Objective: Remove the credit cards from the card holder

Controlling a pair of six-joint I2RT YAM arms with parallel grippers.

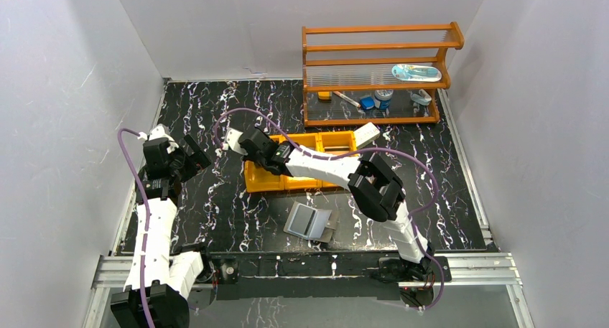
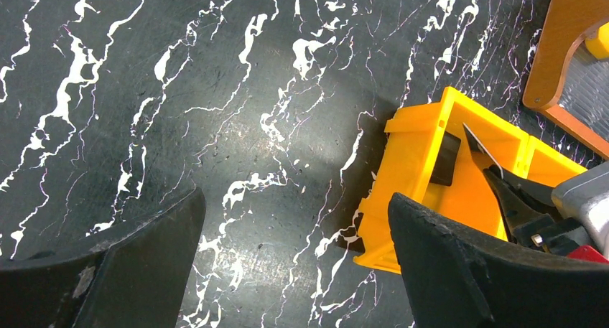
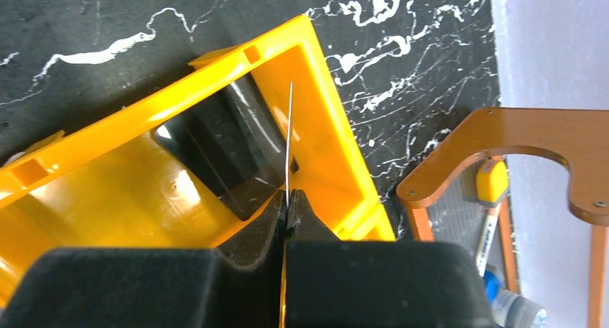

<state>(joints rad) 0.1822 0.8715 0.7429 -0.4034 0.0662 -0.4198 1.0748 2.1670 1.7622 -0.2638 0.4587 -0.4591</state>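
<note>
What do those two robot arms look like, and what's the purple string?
The left arm and right arm are white tube-like segments joined by chunky black joints. A thin purple cable loops along each. The left gripper and right gripper are black, with two broad wedge-shaped fingers.

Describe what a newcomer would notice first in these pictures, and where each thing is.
The orange tray mid-table draws the eye: the right gripper is shut on a thin card, held edge-on above its left compartment, where a dark card lies. Near the front edge the card holder lies open, and the left gripper hangs open left of the tray.
</note>
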